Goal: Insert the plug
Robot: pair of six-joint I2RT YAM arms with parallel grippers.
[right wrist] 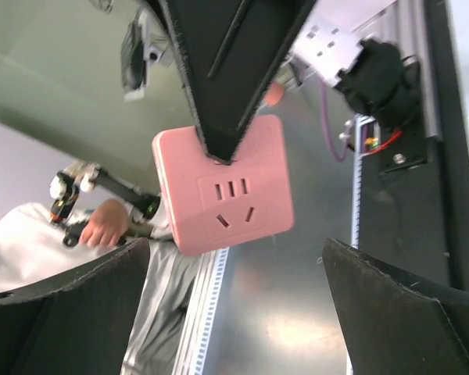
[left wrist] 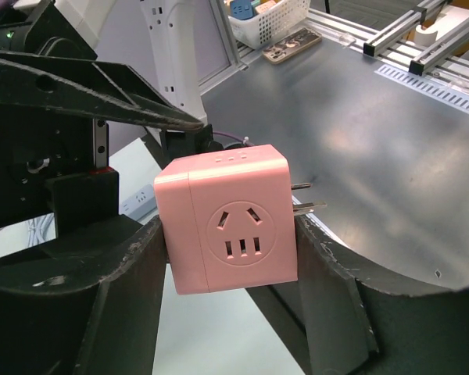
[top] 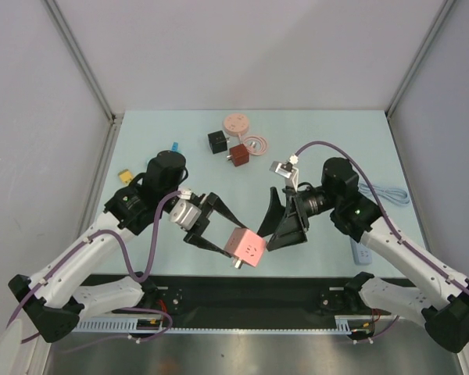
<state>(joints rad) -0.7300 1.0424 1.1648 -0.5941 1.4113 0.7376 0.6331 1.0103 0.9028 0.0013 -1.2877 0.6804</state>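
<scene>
- The pink cube adapter (top: 246, 246) hangs over the near edge of the table. It is clamped in the left gripper (top: 227, 239), with one of the fingers (left wrist: 102, 297) pressed against each side face.
- Its two metal prongs (left wrist: 311, 206) jut out just past one left finger, toward the near side in the top view. That prong axis is what must line up with a socket.
- The cube looks rigid and smooth, with round corners and slotted faces toward both wrist cameras.
- The right gripper (top: 266, 234) sits just beside the cube, its fingers spread wide and holding nothing. The cube lies ahead of their tips, not between them.
- A pale power strip (top: 359, 251), partly hidden by the right forearm, is probably the target, well apart from the prongs.
- Farthest off, a black cube (top: 217, 141) and a dark red cube (top: 238, 154) stand clear of both grippers.
</scene>
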